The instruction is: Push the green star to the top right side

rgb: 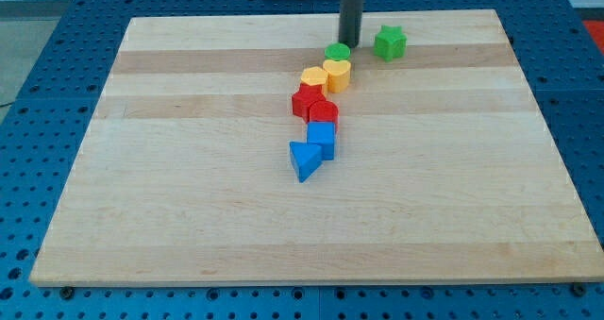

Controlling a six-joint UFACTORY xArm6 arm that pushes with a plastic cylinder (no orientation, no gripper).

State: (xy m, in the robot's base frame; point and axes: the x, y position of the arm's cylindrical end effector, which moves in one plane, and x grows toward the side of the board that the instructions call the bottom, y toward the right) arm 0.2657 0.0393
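Nearest the camera runs the front edge of the wooden board (311,273), by far the largest thing in view, resting on a blue perforated table (38,75). Next in size is the dark rod coming down from the view's top; my tip (351,42) sits just above and to the right of the green cylinder (337,52), and left of the green star (389,42), with a small gap between tip and star. No pincer exists on this arm, so nothing opens, closes or grips; the rod only pushes.

Smaller still is the chain of blocks running diagonally down: green cylinder, two yellow blocks (330,75), two red blocks (315,105), a blue cube (322,137) and a blue triangle (304,160).

The green star already lies near the board's top, right of centre. I judge the approach step is in hand: the next move calls for closing the gap from the star's left and pushing it rightward along the top edge without dragging the cylinder.
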